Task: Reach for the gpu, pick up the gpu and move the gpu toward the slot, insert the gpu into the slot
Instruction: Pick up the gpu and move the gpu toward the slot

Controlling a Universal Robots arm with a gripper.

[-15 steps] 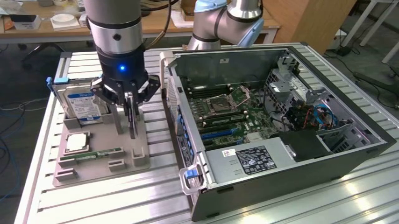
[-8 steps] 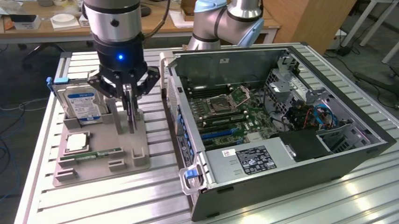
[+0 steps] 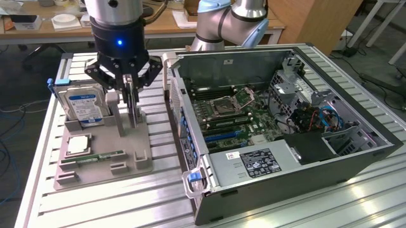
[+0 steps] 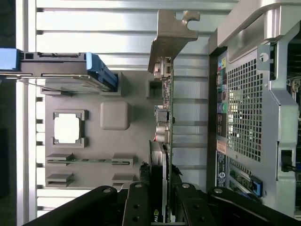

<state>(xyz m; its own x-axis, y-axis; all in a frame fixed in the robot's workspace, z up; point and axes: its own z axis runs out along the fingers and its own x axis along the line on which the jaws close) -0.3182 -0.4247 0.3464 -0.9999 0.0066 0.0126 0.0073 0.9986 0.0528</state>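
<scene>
The gpu point(image 3: 132, 111) hangs on edge, upright, above the grey holder tray point(image 3: 104, 173). In the wrist view the gpu point(image 4: 164, 117) shows edge-on, with its silver end bracket point(image 4: 170, 40) at the far end. My gripper point(image 3: 129, 88) hangs straight over it with a finger on each side of the card, shut on the gpu near its fan end point(image 4: 162, 197). The card has lifted off the tray. The slot point(image 3: 219, 137) is a blue connector on the motherboard inside the open computer case point(image 3: 355, 156), on the exterior view's right.
On the tray, a silver hard drive point(image 3: 85, 104) with a blue-white label stands beside the gpu. A processor chip point(image 3: 77, 144) and a green memory stick point(image 3: 101, 156) lie nearer the front. The case's side wall point(image 3: 184, 114) rises close beside the tray. Everything rests on a ribbed aluminium table point(image 3: 127, 204).
</scene>
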